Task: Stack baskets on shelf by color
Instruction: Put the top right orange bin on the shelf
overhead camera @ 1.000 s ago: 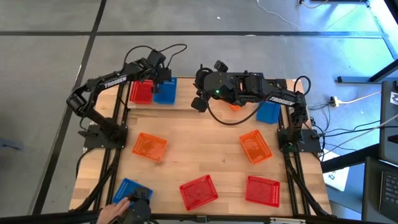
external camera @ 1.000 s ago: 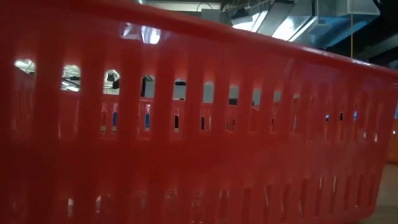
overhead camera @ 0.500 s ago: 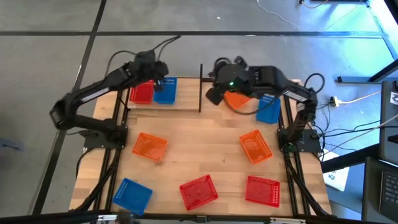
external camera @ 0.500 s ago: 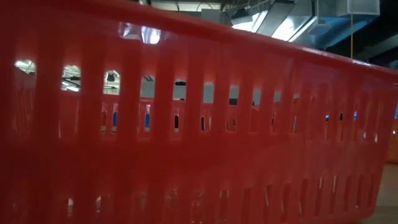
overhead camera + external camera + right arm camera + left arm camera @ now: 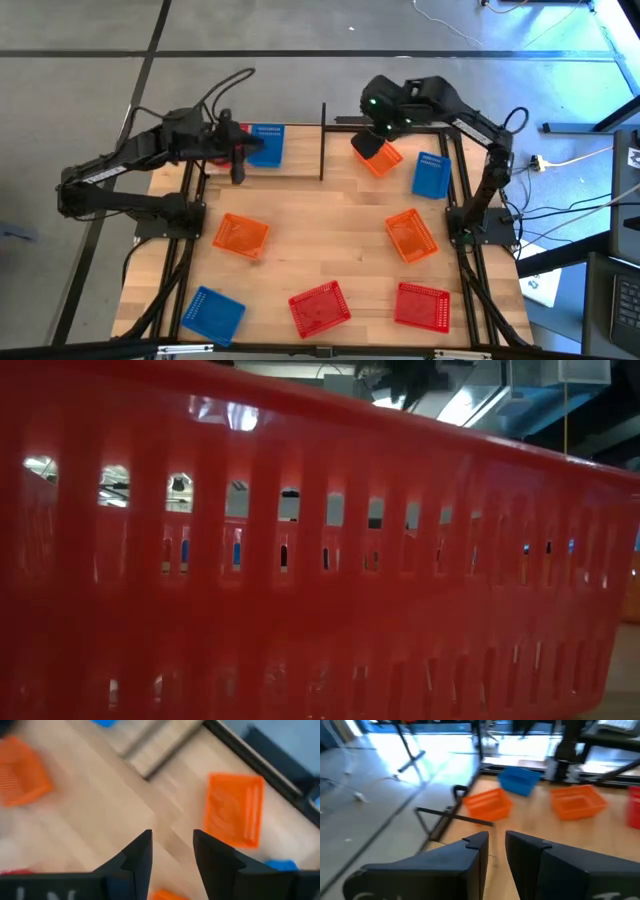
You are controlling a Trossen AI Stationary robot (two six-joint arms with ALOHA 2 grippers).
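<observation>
Overhead, the left gripper (image 5: pixel 238 172) hangs at the table's far-left end with its fingers a narrow gap apart and nothing between them. Just beside it, a blue basket (image 5: pixel 265 144) sits on the shelf (image 5: pixel 300 168), a narrow board along the far edge. Nearer the front lie an orange basket (image 5: pixel 241 235), a second blue basket (image 5: pixel 213 311) and a red basket (image 5: pixel 319 306). Right of the shelf's upright post, the right gripper (image 5: pixel 366 144) hovers over the corner of another orange basket (image 5: pixel 380 159), fingers apart and empty. Beside that lie a third blue basket (image 5: pixel 431 175), a third orange basket (image 5: pixel 411 234) and a second red basket (image 5: pixel 422 304).
</observation>
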